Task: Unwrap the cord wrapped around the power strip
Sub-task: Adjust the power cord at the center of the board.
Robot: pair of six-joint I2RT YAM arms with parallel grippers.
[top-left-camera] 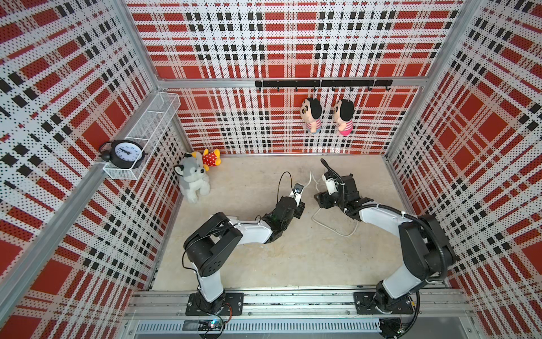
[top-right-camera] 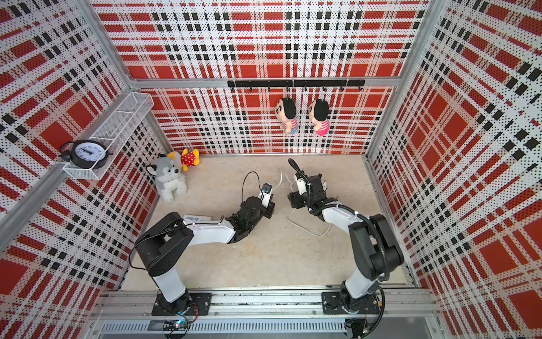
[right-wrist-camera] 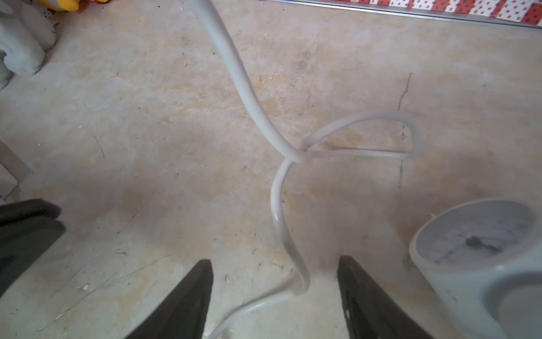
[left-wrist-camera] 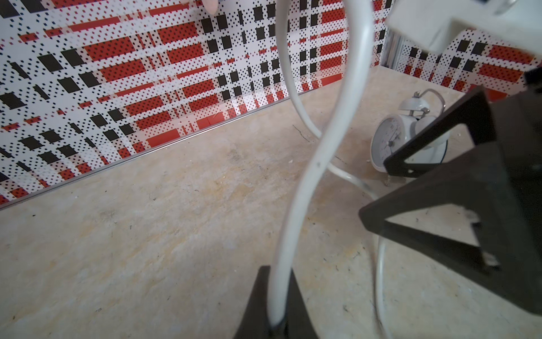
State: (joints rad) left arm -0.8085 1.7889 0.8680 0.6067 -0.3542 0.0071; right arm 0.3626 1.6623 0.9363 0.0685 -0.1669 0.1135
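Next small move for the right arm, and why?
Probably lower the right gripper and close on the cord. Its jaws stand open with the cord lying between them, the left gripper is shut on another stretch, and a crossed loop lies on the floor.

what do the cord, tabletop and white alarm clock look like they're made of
cord: smooth white plastic or rubber sheath, faint sheen, bending in soft loops.
tabletop: matte beige stone-like or concrete-like surface, mottled, scratched, hairline cracks; possibly printed laminate.
white alarm clock: glossy painted metal or hard plastic, highlights on its bells; cannot tell which.
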